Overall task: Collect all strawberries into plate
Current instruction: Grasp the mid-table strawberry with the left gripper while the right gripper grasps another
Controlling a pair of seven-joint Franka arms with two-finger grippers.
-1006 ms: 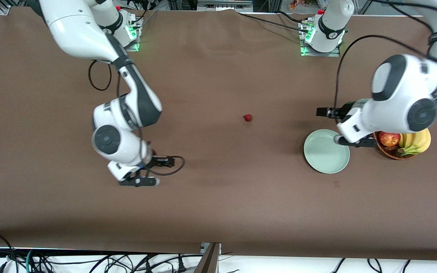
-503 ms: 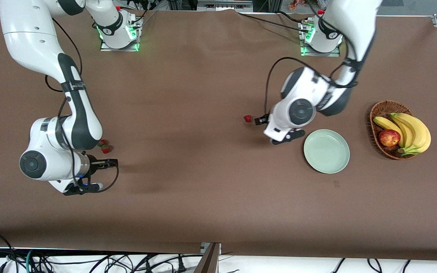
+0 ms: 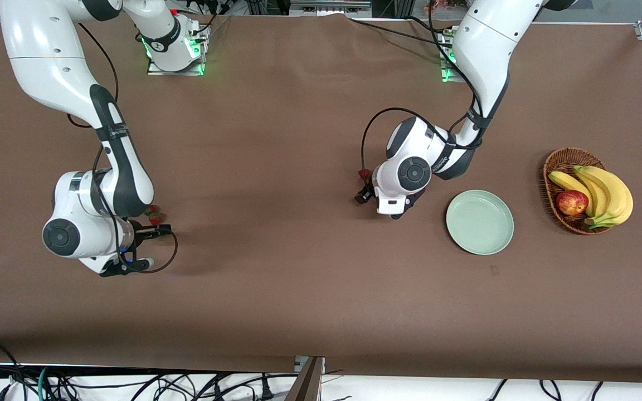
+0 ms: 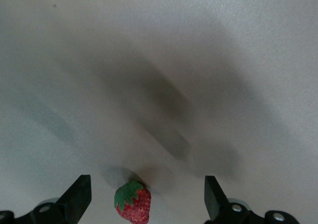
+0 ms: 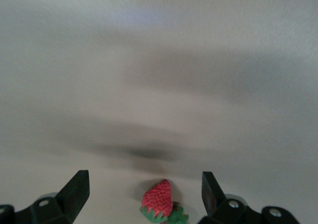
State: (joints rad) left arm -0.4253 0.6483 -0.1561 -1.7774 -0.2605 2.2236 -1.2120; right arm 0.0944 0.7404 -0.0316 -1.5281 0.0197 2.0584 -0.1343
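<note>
One strawberry (image 3: 363, 174) lies mid-table, partly hidden by the left arm's hand. My left gripper (image 3: 377, 200) hangs low over it, open. In the left wrist view the berry (image 4: 133, 206) sits on the cloth between the spread fingers (image 4: 79, 196), untouched. Two more strawberries (image 3: 154, 215) lie close together toward the right arm's end. My right gripper (image 3: 140, 250) is low beside them, open. One berry (image 5: 159, 199) shows between its fingers (image 5: 208, 189), with the other's green cap (image 5: 178, 215) against it. The pale green plate (image 3: 480, 223) is bare.
A wicker basket (image 3: 563, 161) with bananas (image 3: 605, 192) and a red apple (image 3: 572, 202) stands beside the plate, toward the left arm's end. Brown cloth covers the table. Cables hang along the edge nearest the front camera.
The left arm swung from over the plate and basket to the mid-table strawberry. The right arm moved toward its own end, uncovering the pair of strawberries, then settled by them. Both grippers stayed open.
</note>
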